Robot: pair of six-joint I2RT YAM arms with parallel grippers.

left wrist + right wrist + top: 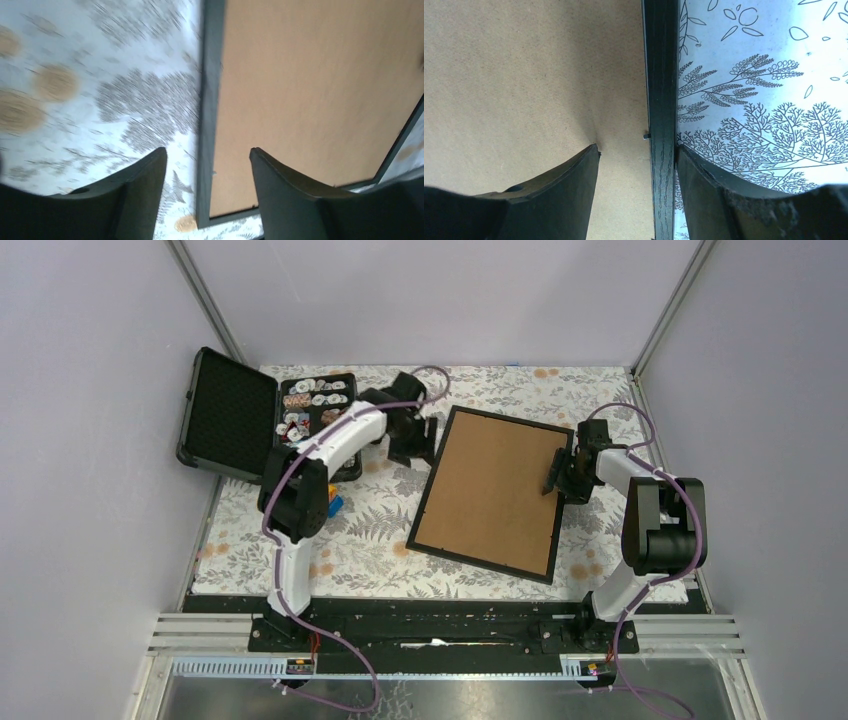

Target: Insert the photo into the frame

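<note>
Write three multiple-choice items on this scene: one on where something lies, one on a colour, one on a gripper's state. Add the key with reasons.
1. Where does the black case lie relative to the frame?
A. on top of it
B. to its left
C. to its right

2. What colour is the frame's upturned face?
A. white
B. red
C. brown

3. How is the right gripper?
A. open, its fingers either side of the frame's right edge
B. shut on a photo
C. out of every view

Key:
1. B, since the top view shows the case open at the far left, apart from the frame.
2. C, since a brown board fills the black moulding.
3. A, since the right wrist view shows a gap between its fingers with the moulding in it.
</note>
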